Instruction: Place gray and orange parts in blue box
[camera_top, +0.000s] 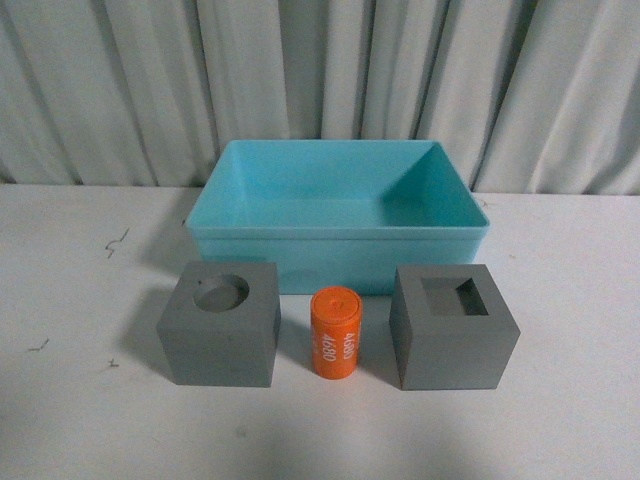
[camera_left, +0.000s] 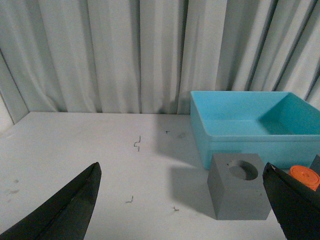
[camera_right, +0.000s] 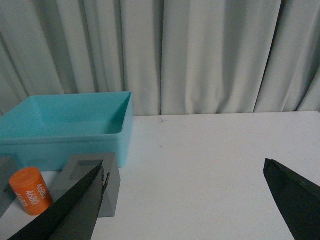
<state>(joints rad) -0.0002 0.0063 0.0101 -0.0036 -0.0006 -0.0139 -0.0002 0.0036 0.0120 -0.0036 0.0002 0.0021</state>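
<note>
On the white table stands the blue box, empty inside. In front of it, in a row, are a gray cube with a round recess, an orange cylinder with white digits, and a gray cube with a square recess. Neither arm shows in the front view. My left gripper is open, with the round-recess cube near its one finger and the box beyond. My right gripper is open over bare table; the square-recess cube, the cylinder and the box lie to one side.
A pale pleated curtain hangs right behind the table's far edge. Small dark scuff marks dot the table to the left of the box. Bare white table stretches on the side away from the parts.
</note>
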